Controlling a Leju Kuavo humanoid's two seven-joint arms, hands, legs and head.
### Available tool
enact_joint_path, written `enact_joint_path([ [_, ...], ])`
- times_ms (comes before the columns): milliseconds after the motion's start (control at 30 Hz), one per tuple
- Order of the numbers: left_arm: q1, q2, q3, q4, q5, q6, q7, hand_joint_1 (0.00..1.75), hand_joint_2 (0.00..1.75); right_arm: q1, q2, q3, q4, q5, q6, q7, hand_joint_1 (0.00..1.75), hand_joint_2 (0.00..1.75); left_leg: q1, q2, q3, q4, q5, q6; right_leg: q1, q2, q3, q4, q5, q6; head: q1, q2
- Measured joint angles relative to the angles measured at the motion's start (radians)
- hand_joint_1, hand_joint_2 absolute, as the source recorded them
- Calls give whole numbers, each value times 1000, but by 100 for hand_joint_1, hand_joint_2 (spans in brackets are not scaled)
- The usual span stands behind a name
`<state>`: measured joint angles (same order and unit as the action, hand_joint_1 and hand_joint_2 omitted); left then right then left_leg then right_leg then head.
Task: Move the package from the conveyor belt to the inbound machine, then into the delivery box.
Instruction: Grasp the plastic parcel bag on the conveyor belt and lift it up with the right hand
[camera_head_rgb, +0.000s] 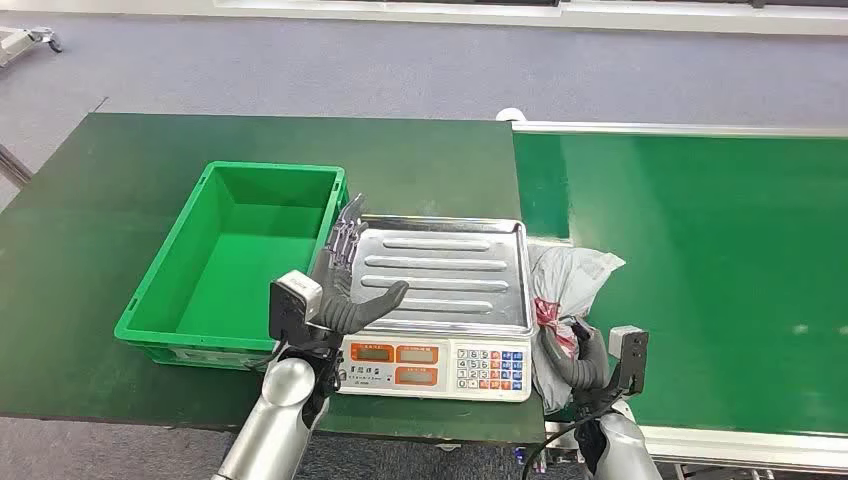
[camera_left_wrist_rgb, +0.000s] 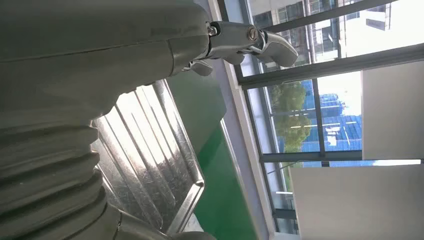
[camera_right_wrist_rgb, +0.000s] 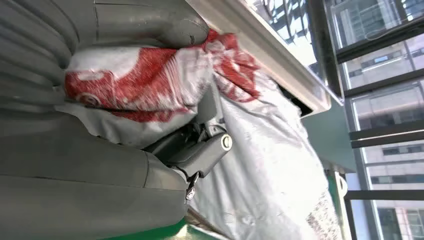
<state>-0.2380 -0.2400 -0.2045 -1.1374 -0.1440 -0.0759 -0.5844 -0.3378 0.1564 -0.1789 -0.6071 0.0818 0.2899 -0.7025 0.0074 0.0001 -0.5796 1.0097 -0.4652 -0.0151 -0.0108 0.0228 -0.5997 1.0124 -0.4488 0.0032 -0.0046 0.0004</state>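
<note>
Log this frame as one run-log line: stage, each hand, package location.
stage: pickup | right hand: grips white-and-red plastic package at green conveyor belt edge | left hand: open over steel scale tray | green crate: empty

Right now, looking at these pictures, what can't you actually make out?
- Scale display readings, head view: too small.
- Package near end, head view: hidden behind the right hand.
- Green crate near inside wall, head view: hidden by its rim.
- Left hand fingertips, left wrist view: cut off.
</note>
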Motion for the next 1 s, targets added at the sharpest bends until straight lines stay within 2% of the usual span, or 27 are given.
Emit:
enact_joint_path([
  [133,8,3,0,-16,-4,-4,3,0,175,-3,0,12,-5,-1,-20,0,175,175,0,0,-1,0,0,0,0,0,-1,0,0,0,0,0],
  [200,13,6,0,-28,-7,-7,8,0,175,-8,0,24,-5,17,-83,0,175,175,0,0,-1,0,0,0,0,0,-1,0,0,0,0,0],
  [267,17,8,0,-39,-11,-8,15,0,175,-13,0,40,-5,60,-213,1,175,175,0,-1,-1,0,0,0,0,0,-1,0,0,0,0,0],
  [333,24,11,0,-52,-15,-9,25,0,175,-13,2,56,-17,125,-401,20,175,175,0,-2,-1,0,1,0,0,-2,-1,0,0,0,0,0],
  [400,33,13,0,-64,-18,-10,36,0,175,17,8,75,-94,206,-568,88,175,175,0,-4,-2,0,1,-1,0,-4,-1,0,0,0,0,0],
  [467,45,17,0,-74,-18,-10,40,0,175,78,17,100,-253,286,-645,180,175,175,0,-6,-4,0,1,0,0,-6,-1,0,0,0,0,0],
  [567,68,26,0,-84,-15,-8,28,0,175,147,24,139,-512,376,-661,270,175,175,0,-7,-6,0,1,0,-1,-7,-4,0,-1,0,0,0],
  [667,77,33,1,-84,-9,-7,14,0,175,137,22,166,-687,417,-661,297,175,175,0,-7,-7,0,2,0,-1,-7,-5,0,-1,0,0,0],
  [800,74,38,1,-84,-1,0,8,0,175,86,15,200,-790,423,-666,300,175,175,0,-7,-6,0,2,0,-1,-7,-4,0,0,0,0,0],
  [1000,75,46,1,-84,23,12,-6,0,175,49,0,246,-844,421,-697,282,175,175,0,-7,-7,0,3,0,-1,-8,-4,0,0,0,0,0],
])
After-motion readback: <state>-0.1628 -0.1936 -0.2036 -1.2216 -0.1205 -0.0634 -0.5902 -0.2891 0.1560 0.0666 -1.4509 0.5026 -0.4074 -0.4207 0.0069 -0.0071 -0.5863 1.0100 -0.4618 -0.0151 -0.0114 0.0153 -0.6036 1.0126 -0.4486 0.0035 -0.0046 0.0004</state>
